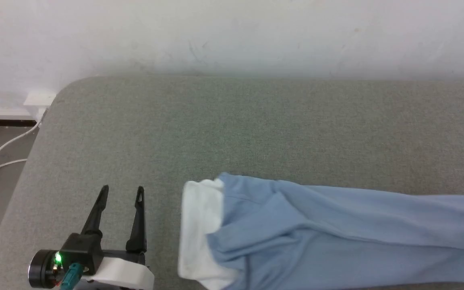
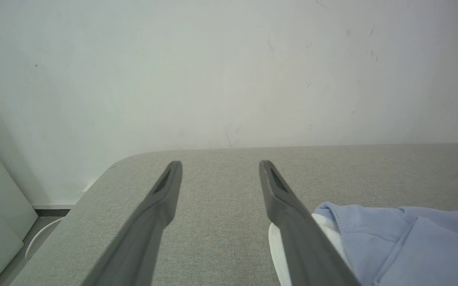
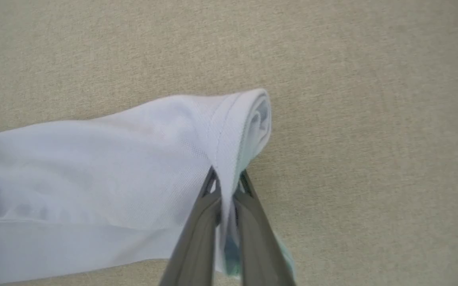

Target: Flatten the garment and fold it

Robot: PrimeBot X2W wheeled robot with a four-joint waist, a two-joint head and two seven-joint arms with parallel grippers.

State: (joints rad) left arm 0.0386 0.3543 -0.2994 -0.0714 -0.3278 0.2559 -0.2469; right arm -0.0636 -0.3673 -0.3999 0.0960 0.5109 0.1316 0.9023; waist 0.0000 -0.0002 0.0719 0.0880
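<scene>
Against a white wall [image 1: 232,32], grey padded table [image 1: 256,129]; garment [image 1: 336,233] runs 9-to-3 o'clock, collar [image 1: 195,225] at 9; my left gripper [image 1: 122,189] spread, right gripper [image 3: 228,176] pinching its edge.

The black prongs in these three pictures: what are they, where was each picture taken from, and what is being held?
They are the fingers of a robot's two grippers. The head view looks down from its head: the left gripper stands open beside a blue shirt lying rumpled on a grey padded surface, white collar nearest it. The other two pictures come from cameras on the wrists, looking along the fingers. In the right wrist view, the right gripper is shut on a stitched edge of the shirt.
</scene>
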